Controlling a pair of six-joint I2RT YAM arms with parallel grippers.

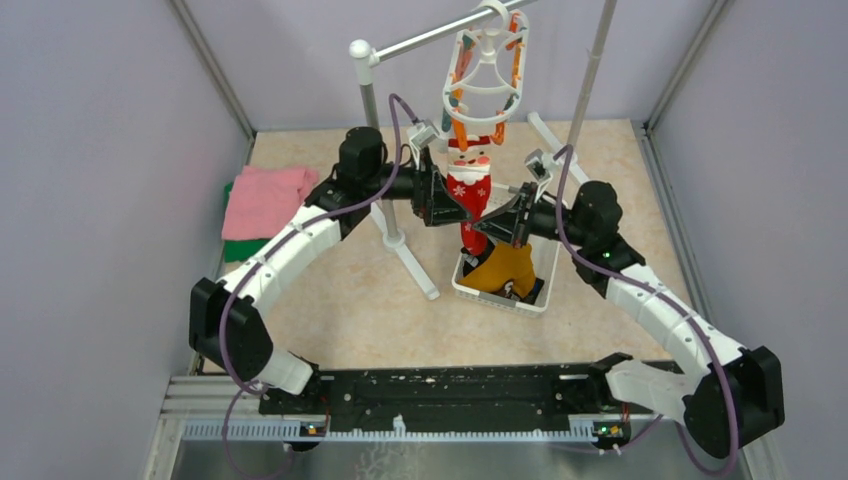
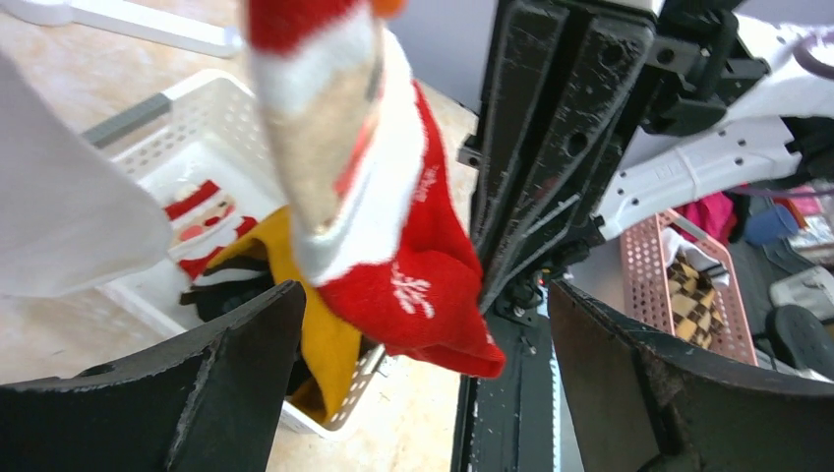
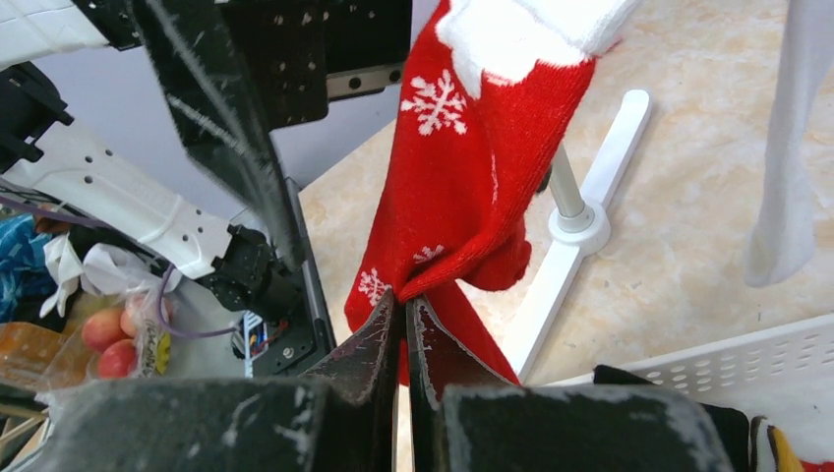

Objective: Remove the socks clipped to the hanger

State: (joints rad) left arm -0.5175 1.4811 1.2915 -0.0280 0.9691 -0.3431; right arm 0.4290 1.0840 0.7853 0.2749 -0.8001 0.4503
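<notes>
The right gripper (image 3: 403,300) pinches the knitted red snowflake sock (image 3: 462,187) under the oval plastic hanger (image 1: 488,60); the left gripper (image 2: 425,295) is spread wide.

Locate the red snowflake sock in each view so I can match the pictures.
Top external: the red sock hangs at centre frame, above the white basket.
Left wrist: centre, hanging between the open jaws, with the basket behind it at left.
Right wrist: upper centre, its lower fold pinched in the shut jaws, with the basket at lower right.
Shared landmark: the white basket.
</notes>
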